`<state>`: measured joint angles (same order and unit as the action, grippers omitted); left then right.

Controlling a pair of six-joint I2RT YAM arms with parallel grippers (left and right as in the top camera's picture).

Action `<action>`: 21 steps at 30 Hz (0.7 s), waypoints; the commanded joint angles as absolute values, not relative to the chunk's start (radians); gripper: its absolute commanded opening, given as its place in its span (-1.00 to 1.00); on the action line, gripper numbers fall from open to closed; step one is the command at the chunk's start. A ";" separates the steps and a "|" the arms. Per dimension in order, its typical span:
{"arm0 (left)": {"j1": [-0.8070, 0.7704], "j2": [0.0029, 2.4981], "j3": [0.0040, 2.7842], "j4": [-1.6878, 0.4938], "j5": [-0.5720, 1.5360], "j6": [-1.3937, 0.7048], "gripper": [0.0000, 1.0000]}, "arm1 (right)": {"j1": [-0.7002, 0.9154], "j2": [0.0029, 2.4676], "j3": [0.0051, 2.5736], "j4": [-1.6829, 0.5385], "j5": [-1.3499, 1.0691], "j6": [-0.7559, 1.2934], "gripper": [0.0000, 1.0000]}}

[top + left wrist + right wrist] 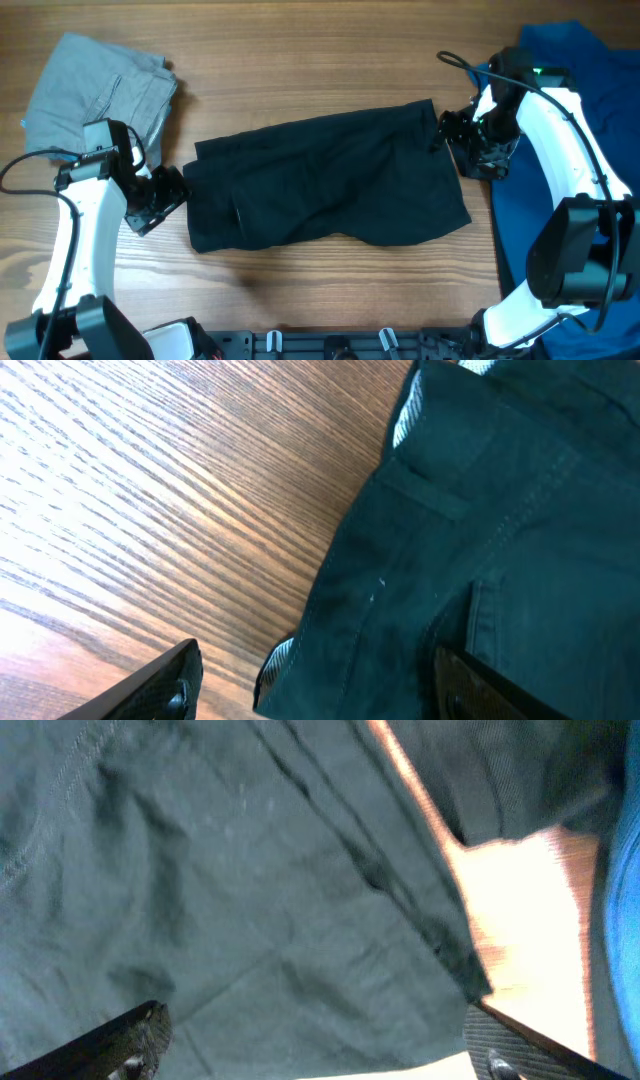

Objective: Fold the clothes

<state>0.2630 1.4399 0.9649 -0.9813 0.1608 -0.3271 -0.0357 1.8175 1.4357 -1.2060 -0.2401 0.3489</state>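
The black shorts [330,180] lie flat across the middle of the wooden table, folded into a wide band. My left gripper [165,195] is at their left end. In the left wrist view it [315,665] is open, with the waistband edge [400,560] and its pale lining between the spread fingers. My right gripper [455,135] is at the shorts' upper right corner. In the right wrist view it [315,1020] is open, and the fingers straddle the black cloth [250,870] near its edge.
A crumpled grey garment [100,85] lies at the back left. A blue cloth [590,50] covers the right side of the table and shows at the edge of the right wrist view [625,920]. Bare wood [150,490] lies left of the shorts.
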 commanded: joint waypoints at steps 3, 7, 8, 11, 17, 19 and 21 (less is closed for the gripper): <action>0.265 1.386 0.976 -0.942 0.162 -0.290 0.42 | -0.033 1.816 1.439 -0.943 -0.258 0.190 -0.01; 0.264 1.386 0.976 -0.844 0.277 -0.215 0.26 | -0.004 1.881 1.402 -0.641 -0.360 -0.002 0.09; 0.264 1.386 0.976 -0.837 0.293 -0.191 0.26 | -0.004 1.910 1.402 -0.633 -0.362 -0.023 0.09; 0.264 1.386 0.976 -0.833 0.295 -0.186 0.28 | -0.004 2.003 1.402 -0.617 -0.391 -0.103 0.08; 0.264 1.386 0.976 -0.829 0.295 -0.186 0.28 | -0.003 2.083 1.402 -0.593 -0.533 -0.157 0.06; 0.264 1.386 0.976 -0.829 0.295 -0.186 0.28 | -0.001 2.096 1.402 -0.595 -0.533 -0.157 -0.03; 0.264 1.386 0.976 -0.829 0.295 -0.186 0.28 | 0.000 2.100 1.402 -0.581 -0.532 -0.157 -0.15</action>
<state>0.2630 1.4002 0.9657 -0.8322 0.2794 -0.2096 -0.0051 2.0708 1.4082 -0.5968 -0.4965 -0.1368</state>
